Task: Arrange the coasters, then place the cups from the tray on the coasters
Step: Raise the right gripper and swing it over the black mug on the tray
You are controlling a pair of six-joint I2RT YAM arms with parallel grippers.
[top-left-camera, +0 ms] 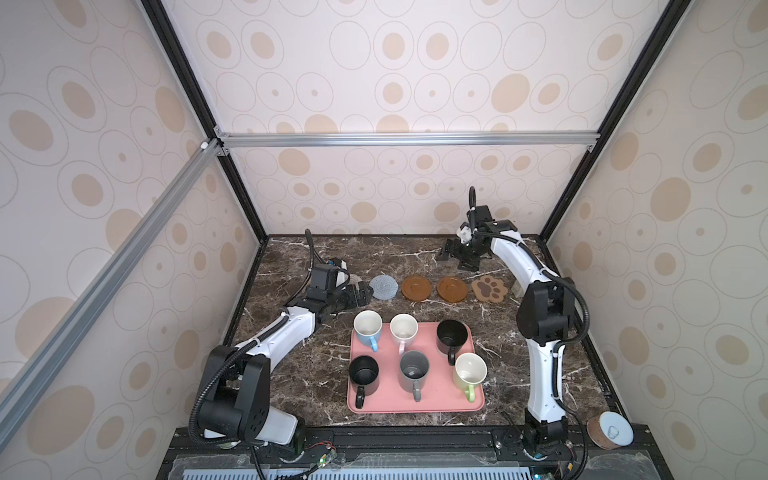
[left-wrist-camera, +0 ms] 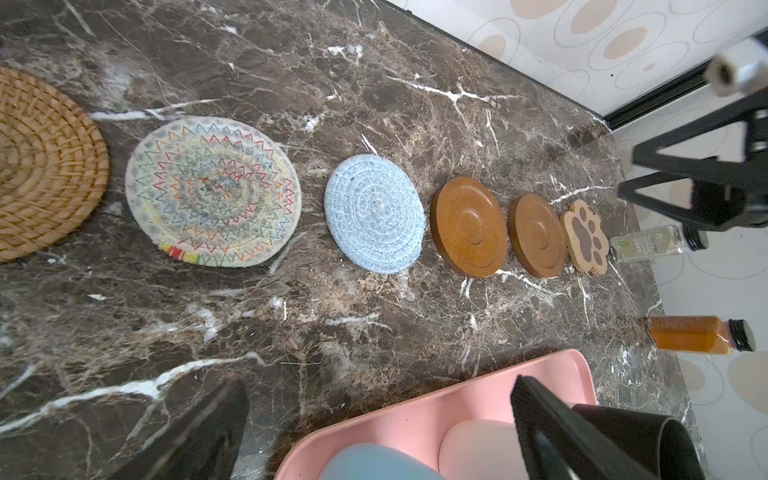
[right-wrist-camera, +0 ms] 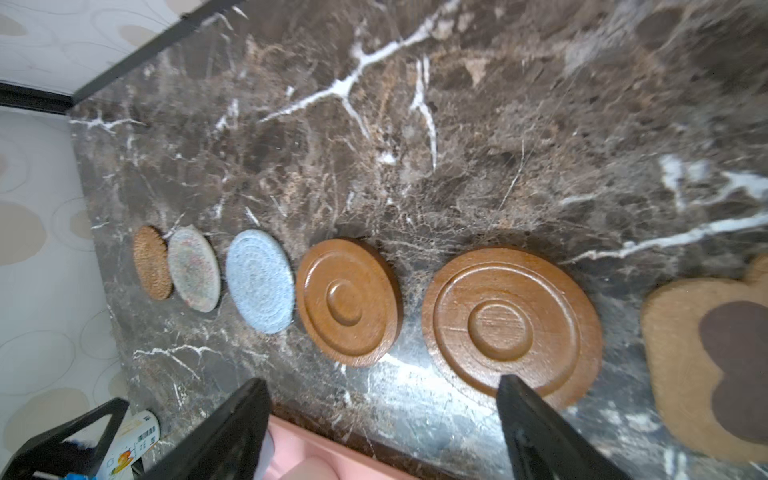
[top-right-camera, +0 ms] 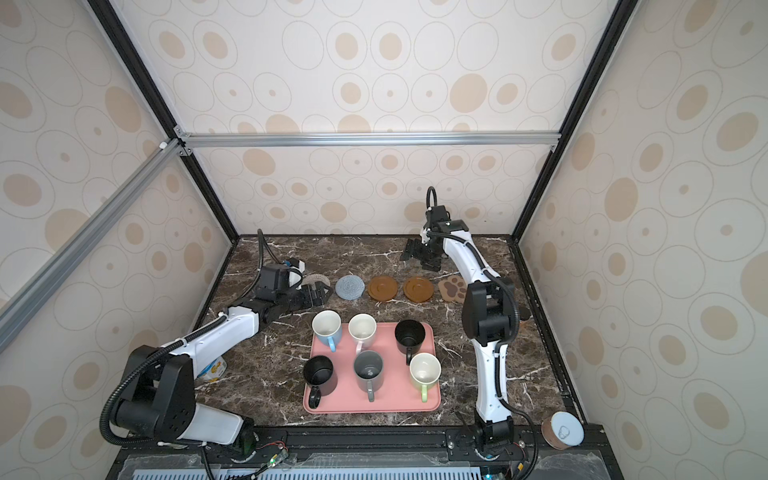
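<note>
Six coasters lie in a row behind the tray: tan rattan (left-wrist-camera: 41, 166), cream woven (left-wrist-camera: 212, 191), grey-blue (top-left-camera: 383, 286), two brown discs (top-left-camera: 416, 288) (top-left-camera: 451, 289) and the paw (top-left-camera: 489, 289). The pink tray (top-left-camera: 415, 409) holds the cups: light blue (top-left-camera: 368, 328), pink (top-left-camera: 404, 330), grey (top-left-camera: 414, 370), green (top-left-camera: 470, 372) and two black (top-left-camera: 451, 336) (top-left-camera: 364, 374). My left gripper (top-left-camera: 357, 296) is open and empty, low over the cream coaster by the tray's far left corner. My right gripper (top-left-camera: 453, 255) is open and empty, raised behind the brown discs.
A clear bottle (left-wrist-camera: 652, 243) and an amber bottle (left-wrist-camera: 698, 334) stand at the table's right edge past the paw coaster. A white-lidded can (top-left-camera: 610, 430) lies at the front right corner. Another can (top-right-camera: 212, 368) sits under my left arm. Walls enclose three sides.
</note>
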